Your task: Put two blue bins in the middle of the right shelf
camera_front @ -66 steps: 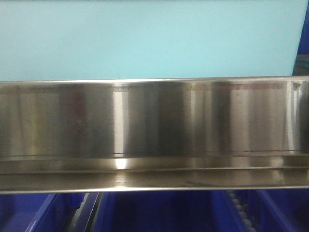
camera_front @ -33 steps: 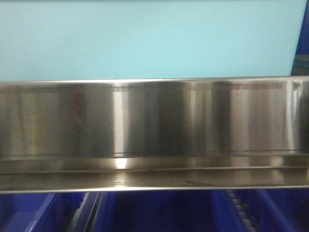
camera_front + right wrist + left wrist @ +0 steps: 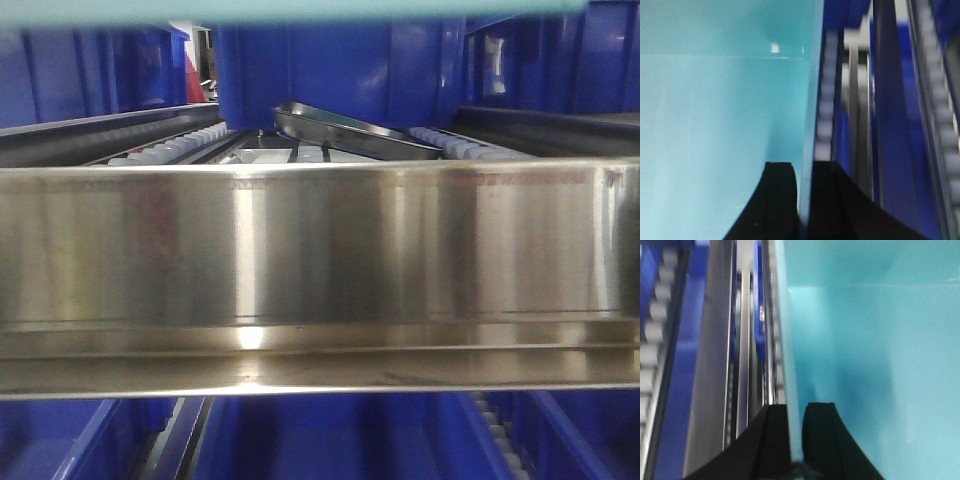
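Left claw (image 3: pixel 796 412) is pinching the left wall of the light-blue bin (image 3: pixel 865 365), its jaws closed on either side of that wall, while the right claw (image 3: pixel 804 170) is gripping the opposite wall the same way, so the bin is being held between the 2 claws. In the front view only a thin strip of it is showing along the top edge, over the steel rail (image 3: pixel 320 250) that is filling the foreground. Beyond the rail, a shallow metal tray (image 3: pixel 350 130) is lying tilted across the roller tracks (image 3: pixel 170 148), and dark blue bins (image 3: pixel 340 60) are standing behind it.
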